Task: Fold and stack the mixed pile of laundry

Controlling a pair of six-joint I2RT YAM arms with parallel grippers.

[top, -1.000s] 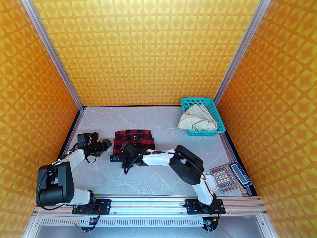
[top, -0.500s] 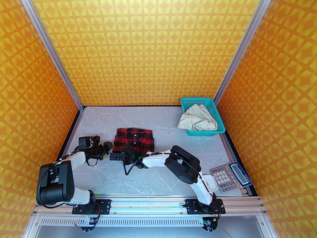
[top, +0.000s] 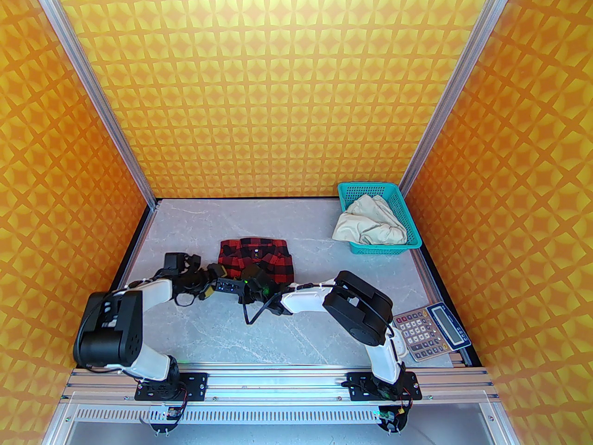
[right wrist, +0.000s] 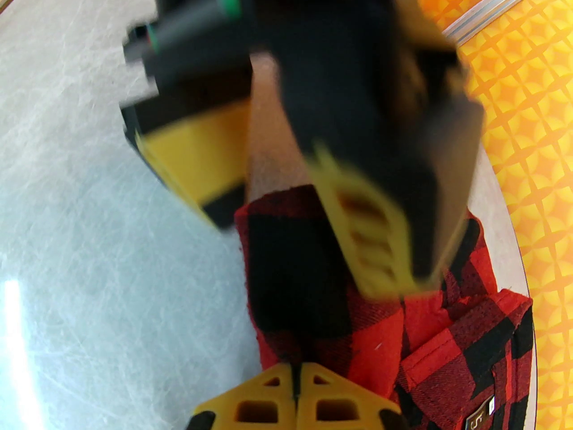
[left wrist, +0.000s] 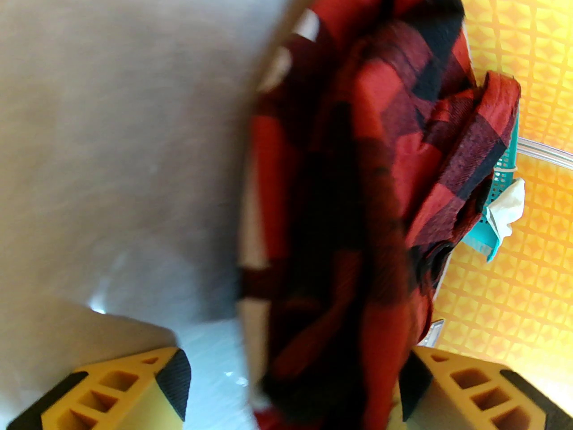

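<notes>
Orange patterned walls (top: pixel 296 86) close in a grey marbled counter (top: pixel 296 332). Over the last second both arms have swung to the right, the left arm (top: pixel 155 291) more than the right arm (top: pixel 305 297). Their wrists now meet at the near left corner of the shirt (top: pixel 259 260).

At the far right, the teal basket (top: pixel 410 230) holds the crumpled cream trousers (top: pixel 370 225), well apart from either arm. A calculator (top: pixel 431 329) lies at the near right edge.

The shirt lies folded into a compact rectangle, collar up, mid-counter. It has slid a little away from the arms and to the right, which suggests it is being nudged or squared rather than folded again. That would put the shirt near done, with the trousers not yet begun, so the task looks no more than half complete.

The right fingers (right wrist: pixel 268 397) have gone from half open to fully closed. Their tips rest at the shirt's near edge, and whether a thin layer is nipped between them cannot be told.

The left fingers (left wrist: pixel 474 388) have widened slightly and stand far apart, straddling the thick folded left edge. One pad sits just beside the cloth, while the other has bare counter between it and the shirt. They grip nothing.
</notes>
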